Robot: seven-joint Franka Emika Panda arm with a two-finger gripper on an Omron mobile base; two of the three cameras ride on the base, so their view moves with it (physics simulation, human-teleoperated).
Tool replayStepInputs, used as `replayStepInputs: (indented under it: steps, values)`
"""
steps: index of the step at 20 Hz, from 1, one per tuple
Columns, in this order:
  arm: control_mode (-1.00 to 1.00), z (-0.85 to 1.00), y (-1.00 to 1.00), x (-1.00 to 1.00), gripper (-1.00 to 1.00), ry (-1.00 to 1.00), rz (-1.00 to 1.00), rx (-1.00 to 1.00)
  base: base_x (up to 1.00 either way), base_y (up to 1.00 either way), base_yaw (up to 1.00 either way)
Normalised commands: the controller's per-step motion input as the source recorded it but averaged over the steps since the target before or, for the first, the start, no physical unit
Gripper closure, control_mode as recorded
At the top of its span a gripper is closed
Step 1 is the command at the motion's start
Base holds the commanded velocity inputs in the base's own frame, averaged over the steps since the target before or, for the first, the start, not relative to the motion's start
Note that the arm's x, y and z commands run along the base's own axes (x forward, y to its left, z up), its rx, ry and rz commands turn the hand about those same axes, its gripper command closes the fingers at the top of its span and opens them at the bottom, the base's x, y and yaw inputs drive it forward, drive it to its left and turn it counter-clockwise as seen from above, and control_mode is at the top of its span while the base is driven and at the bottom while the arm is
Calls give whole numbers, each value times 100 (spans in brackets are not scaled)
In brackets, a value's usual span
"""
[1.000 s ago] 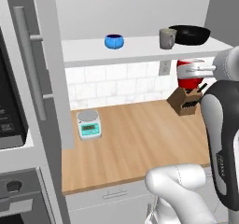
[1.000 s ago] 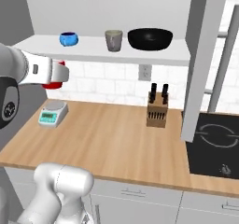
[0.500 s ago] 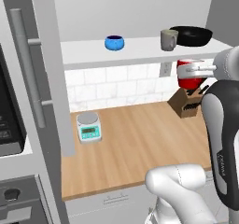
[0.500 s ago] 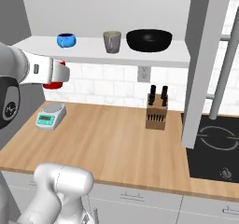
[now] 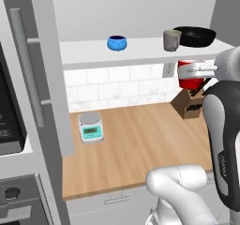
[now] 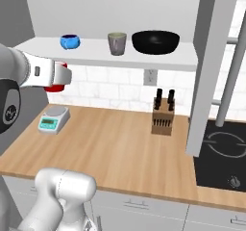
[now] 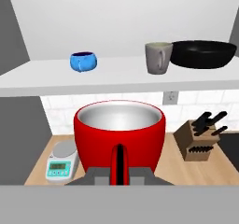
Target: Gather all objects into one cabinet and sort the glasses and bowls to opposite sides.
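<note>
My hand (image 7: 119, 174) is clamped on the red cup (image 7: 119, 133), upright below the shelf (image 7: 116, 78), above the table (image 5: 140, 144).

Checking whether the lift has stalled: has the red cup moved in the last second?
No. In the left base view the bright red cup hangs as before, just below the white shelf and directly above the wooden knife block.
</note>
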Motion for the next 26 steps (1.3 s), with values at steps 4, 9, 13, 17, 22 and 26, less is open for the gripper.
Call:
replayStepInputs:
  steps: [4,9,13,17,22,26]
  values:
    - [100,0,0,0,100,0,0,0,23,0,11]
    - [-100,3,44,1,100,-2,14,0,0,0,0]
    - [-100,16,70,14,100,-2,17,0,0,0,0]
    - [-100,15,75,48,100,0,11,0,0,0,0]
    - [-100,12,39,58,100,-1,7,0,0,0,0]
    - [-100,0,38,66,100,-1,6,0,0,0,0]
